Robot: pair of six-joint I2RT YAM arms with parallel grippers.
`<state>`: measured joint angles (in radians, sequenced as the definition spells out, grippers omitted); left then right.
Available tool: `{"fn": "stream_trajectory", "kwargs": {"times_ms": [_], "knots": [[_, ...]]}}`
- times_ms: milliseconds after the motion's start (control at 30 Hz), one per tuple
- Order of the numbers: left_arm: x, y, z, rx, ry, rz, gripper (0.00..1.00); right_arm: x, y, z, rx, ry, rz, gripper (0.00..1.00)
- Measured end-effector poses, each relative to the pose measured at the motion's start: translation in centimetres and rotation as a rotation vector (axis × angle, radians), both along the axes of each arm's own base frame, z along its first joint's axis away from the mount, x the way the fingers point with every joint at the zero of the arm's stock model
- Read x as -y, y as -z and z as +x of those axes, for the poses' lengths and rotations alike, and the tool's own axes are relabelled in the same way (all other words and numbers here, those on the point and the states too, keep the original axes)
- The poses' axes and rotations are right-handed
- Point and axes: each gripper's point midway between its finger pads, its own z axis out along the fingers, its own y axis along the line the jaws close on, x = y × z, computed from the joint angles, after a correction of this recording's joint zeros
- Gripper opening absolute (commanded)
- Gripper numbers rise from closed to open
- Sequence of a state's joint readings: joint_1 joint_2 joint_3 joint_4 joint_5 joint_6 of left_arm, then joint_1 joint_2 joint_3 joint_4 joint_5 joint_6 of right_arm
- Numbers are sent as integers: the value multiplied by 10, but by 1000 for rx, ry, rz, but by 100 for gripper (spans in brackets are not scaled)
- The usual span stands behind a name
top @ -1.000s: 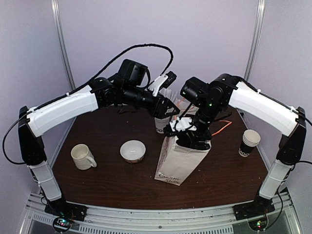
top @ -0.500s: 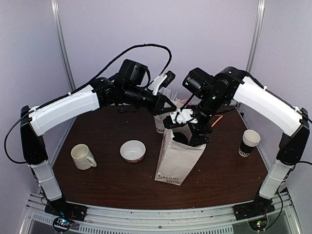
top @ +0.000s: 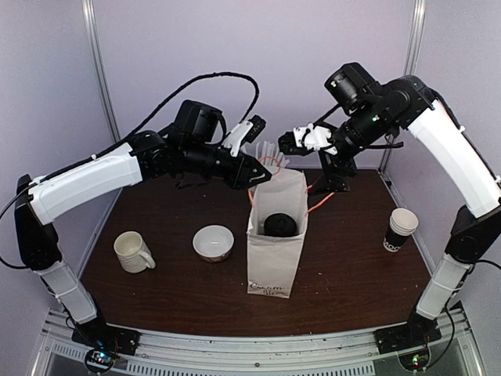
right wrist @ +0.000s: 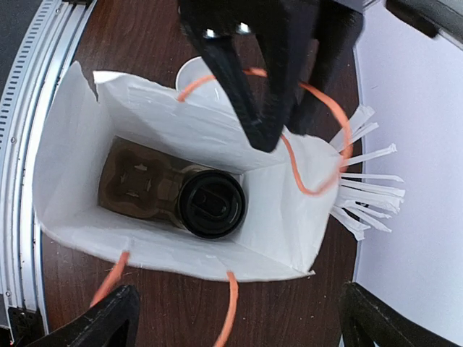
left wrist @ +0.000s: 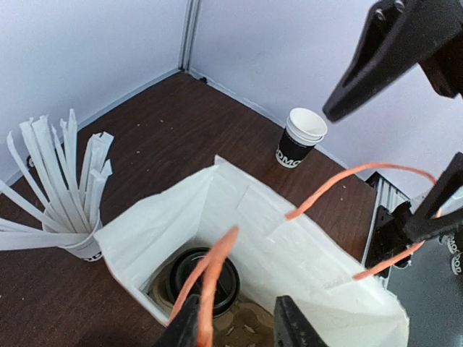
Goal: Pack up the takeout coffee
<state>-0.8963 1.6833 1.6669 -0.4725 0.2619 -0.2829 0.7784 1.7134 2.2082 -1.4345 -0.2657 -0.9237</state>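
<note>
At desk [top: 352, 274] centre, white paper bag [top: 274, 258] stands upright with its mouth open; a second ago it leaned right with the mouth crumpled. Takeout coffee [top: 279, 225] sits at the bottom of the bag, upright, black lid up, against the far-right wall in the right wrist view; earlier the right arm hid it. Right gripper [top: 297, 141] was down in the bag mouth a second ago and part-way out half a second ago. Now it is lifted clear, above and behind the bag, jaws spread wide, holding nothing. Left gripper [top: 258, 176] has drifted slightly left and hangs over the bag's rear-left rim. Its fingers [left wrist: 289, 322] are parted by a visible gap, with an orange handle loop [left wrist: 217, 267] running between them and lying against one finger, not pinched. White cup of stirrer sticks [top: 266, 153] just behind the bag, unmoved. Cream mug [top: 133, 252] and white bowl [top: 213, 241] at left, black paper cups [top: 401, 229] at far right, all as before.
</note>
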Motion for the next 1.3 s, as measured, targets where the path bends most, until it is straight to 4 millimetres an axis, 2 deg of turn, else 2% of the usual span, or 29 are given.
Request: {"fn": "stream_trajectory", "kwargs": {"times_ms": [100, 167, 267, 400, 467, 533, 600, 667, 733, 833, 933, 1033, 1133, 1300], "knots": [[-8, -15, -4, 19, -12, -19, 46, 7, -24, 4, 14, 18, 69, 99], [-15, -27, -8, 29, -17, -29, 50, 12, -48, 6, 31, 28, 146, 99], [-26, -53, -14, 60, -30, -59, 52, 18, -70, 9, 42, 46, 225, 99], [-54, -88, -12, 133, -126, -84, 50, 31, -79, 27, 6, 134, 302, 98], [-69, -103, 1, 158, -199, -89, 46, 44, -79, 45, -21, 214, 343, 96], [-89, -106, 26, 154, -287, -83, 43, 57, -73, 66, -50, 301, 382, 94], [-108, -95, 53, 130, -368, -63, 43, 74, -58, 86, -90, 400, 408, 93], [-124, -74, 85, 88, -444, -33, 46, 91, -36, 103, -133, 497, 423, 93], [-133, -49, 110, 36, -491, 1, 50, 107, -13, 112, -174, 580, 431, 93], [-137, -2, 140, -56, -521, 51, 52, 125, 12, 114, -211, 661, 433, 93], [-131, 31, 153, -122, -513, 85, 51, 133, 24, 108, -228, 692, 437, 93], [-126, 55, 166, -169, -507, 101, 46, 136, 33, 99, -241, 703, 443, 93], [-119, 68, 176, -203, -497, 96, 43, 137, 38, 94, -244, 702, 445, 93], [-112, 77, 187, -239, -481, 74, 43, 137, 46, 94, -254, 704, 440, 93]]}}
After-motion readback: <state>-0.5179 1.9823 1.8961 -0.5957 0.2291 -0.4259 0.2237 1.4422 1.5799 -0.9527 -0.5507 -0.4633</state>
